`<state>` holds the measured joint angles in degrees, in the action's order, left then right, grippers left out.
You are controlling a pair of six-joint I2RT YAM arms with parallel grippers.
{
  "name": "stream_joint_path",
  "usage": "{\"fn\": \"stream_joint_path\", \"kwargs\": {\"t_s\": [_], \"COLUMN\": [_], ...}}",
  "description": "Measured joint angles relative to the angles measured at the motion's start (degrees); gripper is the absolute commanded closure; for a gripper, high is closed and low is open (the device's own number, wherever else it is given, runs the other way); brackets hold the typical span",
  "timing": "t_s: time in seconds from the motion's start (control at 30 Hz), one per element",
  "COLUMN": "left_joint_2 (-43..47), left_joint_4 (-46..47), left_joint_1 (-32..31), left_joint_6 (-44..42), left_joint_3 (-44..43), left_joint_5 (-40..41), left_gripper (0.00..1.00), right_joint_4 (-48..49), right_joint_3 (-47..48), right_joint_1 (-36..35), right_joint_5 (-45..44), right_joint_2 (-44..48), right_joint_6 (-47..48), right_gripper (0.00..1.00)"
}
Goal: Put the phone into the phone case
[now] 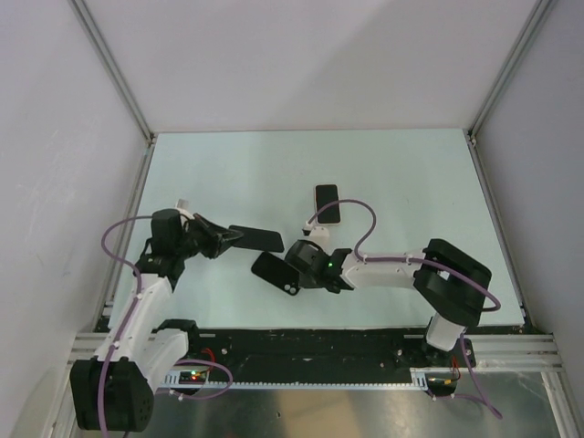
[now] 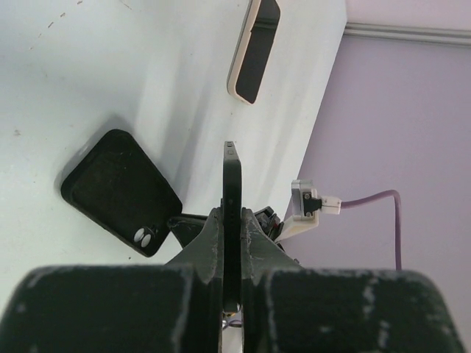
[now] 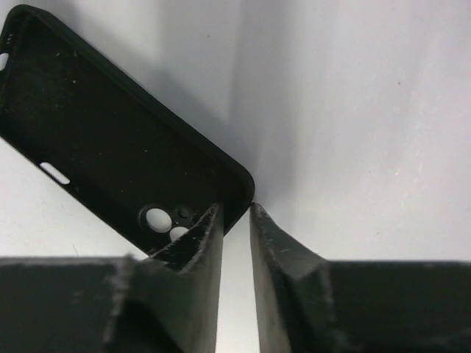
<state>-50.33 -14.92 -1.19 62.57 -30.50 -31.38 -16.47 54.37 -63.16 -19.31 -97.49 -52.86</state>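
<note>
My left gripper (image 1: pixel 228 239) is shut on a thin black phone (image 1: pixel 256 238) and holds it flat above the table. In the left wrist view the phone (image 2: pixel 232 176) stands edge-on between my fingers (image 2: pixel 232 213). The black phone case (image 1: pixel 275 272) lies open side up on the table just right of and below the phone; its camera holes show in the left wrist view (image 2: pixel 118 187). My right gripper (image 1: pixel 294 267) is closing on the case's corner rim (image 3: pixel 110 140), one finger inside the case and one outside (image 3: pixel 235 209).
A second phone with a pale rim and dark screen (image 1: pixel 327 203) lies farther back on the table, also in the left wrist view (image 2: pixel 254 48). White enclosure walls and metal frame rails surround the table (image 1: pixel 411 182).
</note>
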Motion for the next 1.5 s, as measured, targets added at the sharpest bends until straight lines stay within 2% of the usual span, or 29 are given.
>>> {"fn": "stream_joint_path", "kwargs": {"t_s": [0.1, 0.17, 0.37, 0.57, 0.63, 0.83, 0.97, 1.07, 1.27, 1.5], "left_joint_2": [0.0, 0.1, -0.7, -4.8, -5.7, -6.1, -6.1, -6.1, -8.4, -13.1], "left_joint_4": [-1.5, -2.1, -2.7, -2.8, -3.0, -3.1, -0.1, 5.7, 13.8, 21.3], "left_joint_1": [0.0, 0.0, -0.3, -5.9, -7.6, -13.1, -16.8, -18.8, -24.1, -30.8], "left_joint_6": [-1.7, -3.2, -8.3, -12.0, -12.2, -12.0, -10.5, -7.8, -3.2, -0.5], "left_joint_3": [-1.3, -2.0, -4.1, -5.7, -5.7, -5.7, -4.8, -1.5, 2.6, 2.6], "left_joint_5": [0.3, 0.3, -2.0, -3.8, -3.7, 1.7, 5.4, 8.0, 13.7, 19.3], "left_gripper": [1.00, 1.00, 1.00, 1.00, 1.00, 1.00, 1.00, 1.00, 1.00, 1.00], "right_joint_4": [-0.4, -0.4, -2.6, -3.8, -4.2, -5.1, -6.0, -6.2, -2.3, 4.4], "right_joint_3": [0.9, 1.2, 1.5, 1.5, 1.5, 1.5, 1.5, 1.2, -4.5, -14.3], "right_joint_1": [0.6, 1.7, 9.0, 17.3, 18.6, 18.6, 18.7, 19.9, 26.5, 33.5], "right_joint_5": [0.3, 0.9, 3.5, 5.5, 5.9, 8.3, 10.7, 11.9, 16.6, 24.9], "right_joint_2": [-0.8, -0.8, 0.0, 0.8, 0.9, 1.5, 3.7, 7.3, 17.8, 20.7], "right_joint_6": [1.2, 2.7, 12.7, 22.6, 24.5, 26.2, 25.2, 24.0, 19.8, 14.7], "right_gripper": [0.94, 0.98, 1.00, 1.00, 0.92, 0.46, 0.39, 0.40, 0.56, 0.61]}}
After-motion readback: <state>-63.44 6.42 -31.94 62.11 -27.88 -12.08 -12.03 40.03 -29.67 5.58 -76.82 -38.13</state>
